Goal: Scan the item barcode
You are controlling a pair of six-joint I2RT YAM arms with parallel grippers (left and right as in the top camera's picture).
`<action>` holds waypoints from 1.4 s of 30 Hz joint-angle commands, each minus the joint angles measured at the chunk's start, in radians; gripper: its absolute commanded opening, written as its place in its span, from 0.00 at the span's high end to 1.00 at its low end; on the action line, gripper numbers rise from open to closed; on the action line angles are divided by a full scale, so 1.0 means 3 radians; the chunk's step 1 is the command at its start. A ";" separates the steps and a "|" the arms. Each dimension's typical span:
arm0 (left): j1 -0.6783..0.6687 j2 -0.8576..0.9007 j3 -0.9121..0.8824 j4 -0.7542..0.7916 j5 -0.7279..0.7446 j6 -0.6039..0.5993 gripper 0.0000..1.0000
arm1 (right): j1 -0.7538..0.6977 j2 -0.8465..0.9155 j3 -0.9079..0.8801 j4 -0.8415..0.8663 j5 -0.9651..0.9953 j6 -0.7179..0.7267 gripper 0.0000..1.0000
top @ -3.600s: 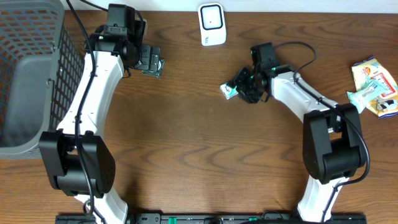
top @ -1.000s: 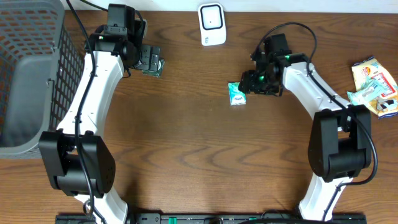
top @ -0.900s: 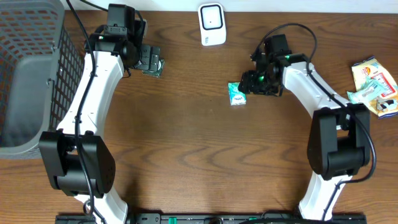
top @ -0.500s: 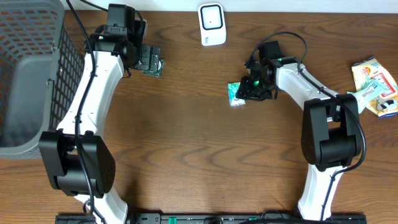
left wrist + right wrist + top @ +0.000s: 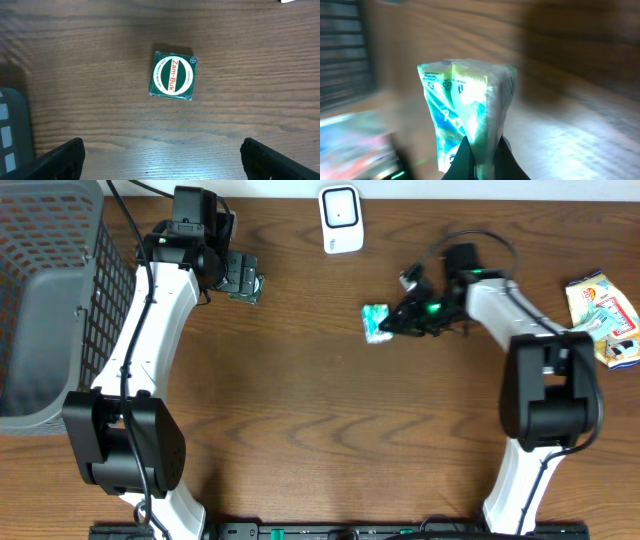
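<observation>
Pinching shut within the last second, the right gripper (image 5: 402,320) is seen clamped on the small teal-and-white plastic sachet (image 5: 376,322), right of centre in the overhead frame | grasp judged made; white barcode scanner (image 5: 341,219) at top centre awaited | left gripper (image 5: 240,277) held wide, upper left.

My left arm is stretched forward with the wrist turned inward, and the left gripper (image 5: 243,278) faces down with its jaws spread wide. My right arm reaches forward and bends inward, the right gripper (image 5: 400,318) pinched closed on a small packet (image 5: 465,110).
</observation>
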 commanded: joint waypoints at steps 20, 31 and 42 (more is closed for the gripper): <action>0.0008 0.0033 -0.0028 -0.0008 -0.0042 0.0046 0.02 | -0.0342 0.0037 0.0076 -0.1221 -0.0773 -0.1844 0.99; 0.0008 0.0033 -0.0029 -0.0008 -0.0042 0.0046 0.02 | -0.0273 0.0037 0.0075 -0.0932 0.0898 -0.0951 0.99; 0.0008 0.0033 -0.0029 -0.0008 -0.0042 0.0046 0.02 | -0.0055 0.0037 0.0072 -0.0778 0.1706 -0.0544 0.63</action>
